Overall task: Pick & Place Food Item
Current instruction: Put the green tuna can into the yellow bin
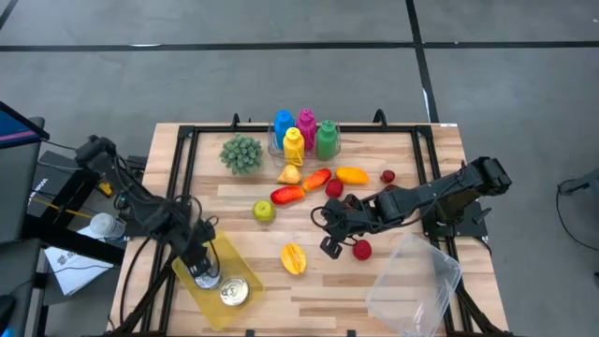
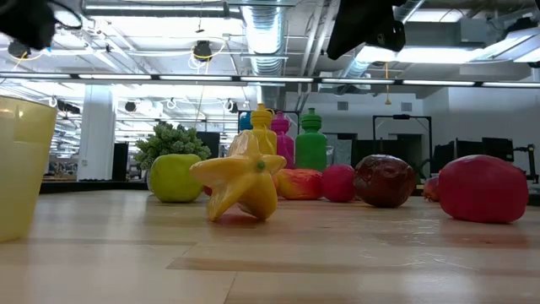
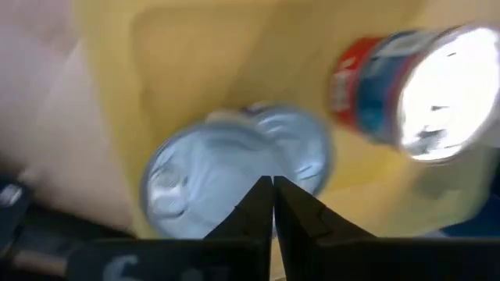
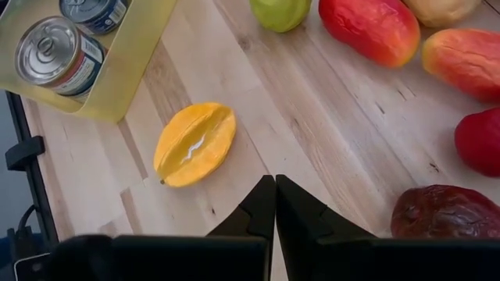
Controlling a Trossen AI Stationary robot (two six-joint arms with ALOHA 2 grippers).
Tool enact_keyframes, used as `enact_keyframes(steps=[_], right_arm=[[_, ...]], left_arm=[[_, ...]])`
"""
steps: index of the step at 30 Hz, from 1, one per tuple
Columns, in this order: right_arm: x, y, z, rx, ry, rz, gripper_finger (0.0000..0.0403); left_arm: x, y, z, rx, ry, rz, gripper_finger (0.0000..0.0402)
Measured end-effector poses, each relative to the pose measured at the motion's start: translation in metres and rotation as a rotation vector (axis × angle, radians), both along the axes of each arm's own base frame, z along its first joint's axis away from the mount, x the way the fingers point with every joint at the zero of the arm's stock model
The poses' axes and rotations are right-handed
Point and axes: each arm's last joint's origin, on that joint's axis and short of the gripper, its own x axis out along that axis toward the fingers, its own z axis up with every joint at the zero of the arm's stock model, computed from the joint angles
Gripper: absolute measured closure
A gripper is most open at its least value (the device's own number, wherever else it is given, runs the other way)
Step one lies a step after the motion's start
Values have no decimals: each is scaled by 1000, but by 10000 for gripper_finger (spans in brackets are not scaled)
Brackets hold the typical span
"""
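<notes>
Seen from above: left gripper [image 1: 202,271], fingers pressed together, over yellow bin [image 1: 192,286] at table's [image 1: 440,159] 7 o'clock edge. Right gripper [image 1: 329,245], pinched empty. Table level: starfruit [image 2: 242,185] frontmost, bare wood around. Right wrist: starfruit at 10 o'clock.

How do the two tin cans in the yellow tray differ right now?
The tin can directly under the left tool shows a plain silvery lid, its side hidden. The tin can farther along the translucent yellow plastic tray shows a red and blue label on its side, and its lid glares bright. In the high view the first sits nearer the table's left edge, the second nearer the front edge. Both stand upright inside the tray.
</notes>
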Motion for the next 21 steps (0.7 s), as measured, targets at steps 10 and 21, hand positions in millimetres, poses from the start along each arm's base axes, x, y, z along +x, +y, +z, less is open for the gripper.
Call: enact_keyframes(steps=[10, 21], right_arm=[[0, -1, 0, -21, 8, 24, 395], [-1, 0, 0, -34, 11, 45, 395]], left_arm=[[-8, -32, -13, -16, 46, 61, 401], [13, -63, -17, -187, -94, 42, 401]])
